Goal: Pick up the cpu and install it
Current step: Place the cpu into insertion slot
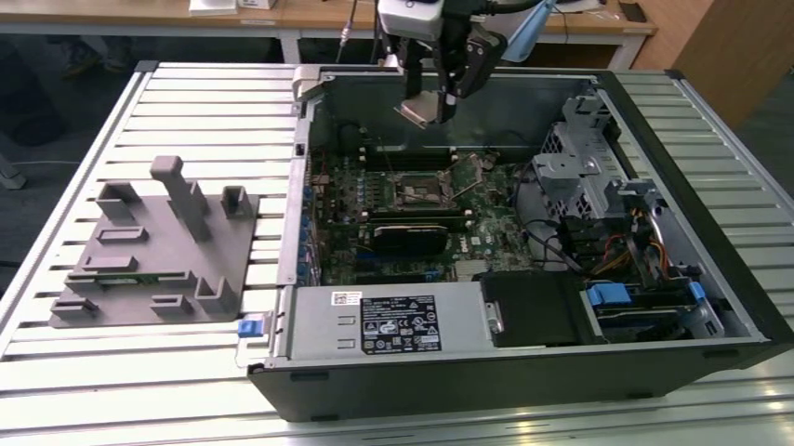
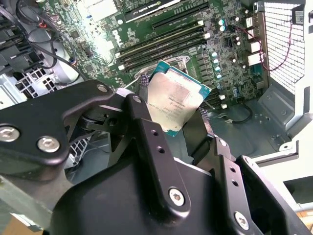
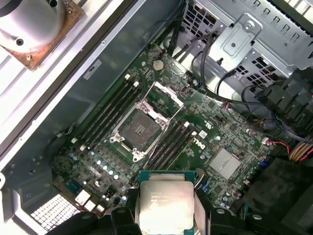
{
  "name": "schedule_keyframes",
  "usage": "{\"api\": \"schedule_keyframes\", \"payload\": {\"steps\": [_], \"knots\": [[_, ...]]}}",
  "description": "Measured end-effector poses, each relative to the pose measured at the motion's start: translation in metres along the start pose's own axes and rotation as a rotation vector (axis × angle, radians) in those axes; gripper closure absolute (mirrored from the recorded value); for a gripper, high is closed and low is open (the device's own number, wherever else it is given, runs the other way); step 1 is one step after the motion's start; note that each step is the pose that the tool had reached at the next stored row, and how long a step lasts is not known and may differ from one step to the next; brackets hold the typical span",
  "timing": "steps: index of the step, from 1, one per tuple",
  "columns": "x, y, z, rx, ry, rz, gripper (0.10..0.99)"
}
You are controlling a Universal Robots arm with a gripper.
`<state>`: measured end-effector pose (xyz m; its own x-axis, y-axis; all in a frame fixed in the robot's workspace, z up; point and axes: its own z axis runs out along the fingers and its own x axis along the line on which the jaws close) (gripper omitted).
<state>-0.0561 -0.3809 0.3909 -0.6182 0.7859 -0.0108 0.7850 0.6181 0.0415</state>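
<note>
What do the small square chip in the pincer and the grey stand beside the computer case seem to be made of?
The small square silvery chip, gripped by the black pincer: metal top, matt with a dull sheen, on a thin green board rim, probably laminate. The grey stand with upright posts: probably plastic, since it is matt, evenly grey and blocky, though this is uncertain.

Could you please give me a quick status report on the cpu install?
Gripper shut on the cpu, held above the motherboard. Socket open and empty, not yet loaded. Nothing seen between them.
</note>
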Motion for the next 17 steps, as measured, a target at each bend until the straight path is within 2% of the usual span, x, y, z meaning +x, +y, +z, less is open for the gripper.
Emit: {"api": "schedule_keyframes", "payload": {"steps": [10,15,17], "knots": [[0.0,0.0,0.0008,0.0,-0.0014,0.033,0.553],[0.0,-0.0001,0.0016,0.001,-0.0033,0.081,0.553],[0.0001,0.0,0.0023,0.001,-0.0052,0.124,0.553]]}}
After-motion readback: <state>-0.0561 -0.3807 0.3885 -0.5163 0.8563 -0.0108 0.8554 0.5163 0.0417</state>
